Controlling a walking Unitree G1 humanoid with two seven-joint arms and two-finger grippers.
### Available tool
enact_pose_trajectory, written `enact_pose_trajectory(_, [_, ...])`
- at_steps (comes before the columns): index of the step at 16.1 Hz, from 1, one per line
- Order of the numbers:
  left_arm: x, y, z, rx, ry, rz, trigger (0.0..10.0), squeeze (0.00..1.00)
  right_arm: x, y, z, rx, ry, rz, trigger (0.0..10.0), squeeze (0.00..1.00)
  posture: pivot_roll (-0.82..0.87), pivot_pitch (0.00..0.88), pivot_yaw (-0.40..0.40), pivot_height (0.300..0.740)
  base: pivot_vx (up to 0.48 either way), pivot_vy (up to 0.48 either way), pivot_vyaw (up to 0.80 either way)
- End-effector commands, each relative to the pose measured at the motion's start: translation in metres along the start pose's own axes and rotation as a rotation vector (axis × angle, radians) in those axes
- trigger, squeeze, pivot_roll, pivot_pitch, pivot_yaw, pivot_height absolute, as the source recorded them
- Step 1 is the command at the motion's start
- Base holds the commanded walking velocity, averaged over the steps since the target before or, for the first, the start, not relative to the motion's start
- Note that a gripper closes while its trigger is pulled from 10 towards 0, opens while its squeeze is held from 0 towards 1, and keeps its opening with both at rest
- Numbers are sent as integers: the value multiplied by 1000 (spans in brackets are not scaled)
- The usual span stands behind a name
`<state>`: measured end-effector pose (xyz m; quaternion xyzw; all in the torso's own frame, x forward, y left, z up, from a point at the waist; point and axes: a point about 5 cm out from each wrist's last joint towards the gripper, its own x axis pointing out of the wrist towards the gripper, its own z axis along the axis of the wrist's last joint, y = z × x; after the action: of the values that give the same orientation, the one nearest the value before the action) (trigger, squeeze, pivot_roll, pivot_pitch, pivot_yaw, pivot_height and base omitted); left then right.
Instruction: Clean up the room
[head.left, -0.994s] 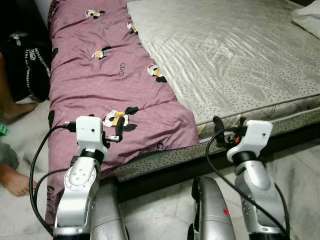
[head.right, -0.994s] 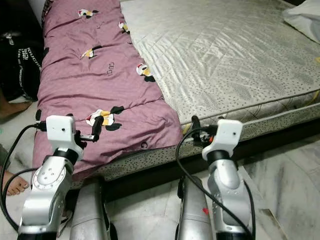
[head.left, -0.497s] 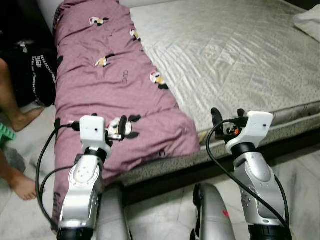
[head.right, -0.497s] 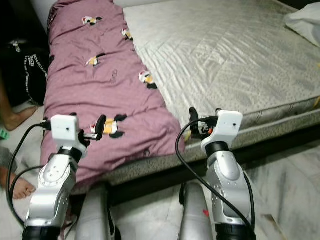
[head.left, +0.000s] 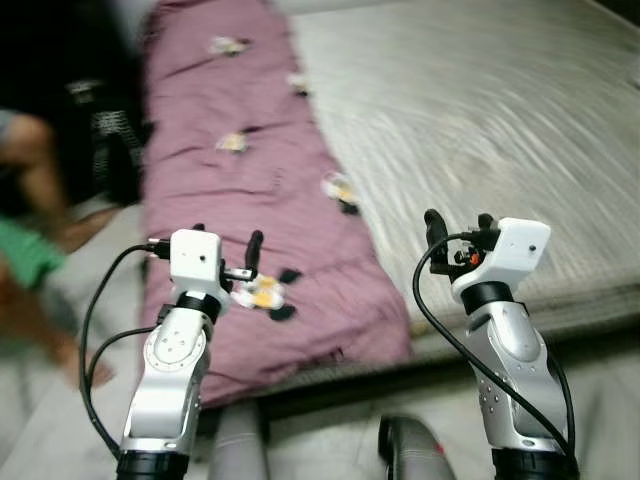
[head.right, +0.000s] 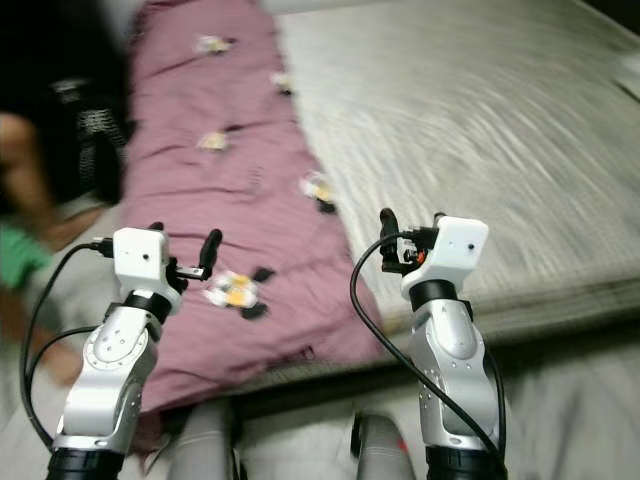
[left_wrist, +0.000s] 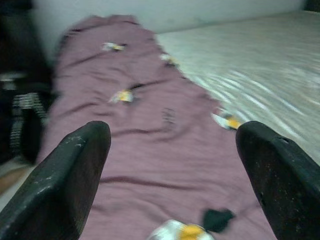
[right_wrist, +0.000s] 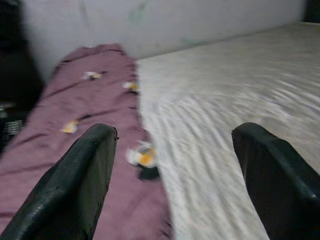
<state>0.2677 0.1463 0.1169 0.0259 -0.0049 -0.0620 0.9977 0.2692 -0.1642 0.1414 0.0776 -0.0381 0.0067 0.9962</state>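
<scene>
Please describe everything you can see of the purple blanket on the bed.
The blanket is mauve cloth, printed with small black, white and orange cartoon figures. It lies folded in a long, wrinkled strip along the left side of the grey mattress, running away from the robot, and its near end hangs over the mattress edge. Nothing grips it: the left gripper is open, held above its near end. The picture is blurred, so finer detail is unclear.
</scene>
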Motion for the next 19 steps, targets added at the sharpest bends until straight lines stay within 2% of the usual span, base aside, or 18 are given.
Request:
enact_pose_trajectory(1, [-1,3,2,15,-10,14,10000,0,2,2,6,-1,-19,3,10000,0,-53,0,45,737,0,0,0])
enact_pose_trajectory(13, [-3,2,-4,15,26,32,10000,0,-12,-7,-11,-48,42,-51,10000,0,-56,0,44,740,0,0,0])
enact_pose_trajectory(15, [-3,2,-8,-32,48,28,10000,0,-11,-6,-14,-54,60,-62,10000,0,-58,0,42,740,0,0,0])
enact_pose_trajectory(19, [-2,0,-7,-41,50,18,10000,0,-6,-5,-13,-56,58,-55,10000,0,-53,0,35,740,0,0,0])
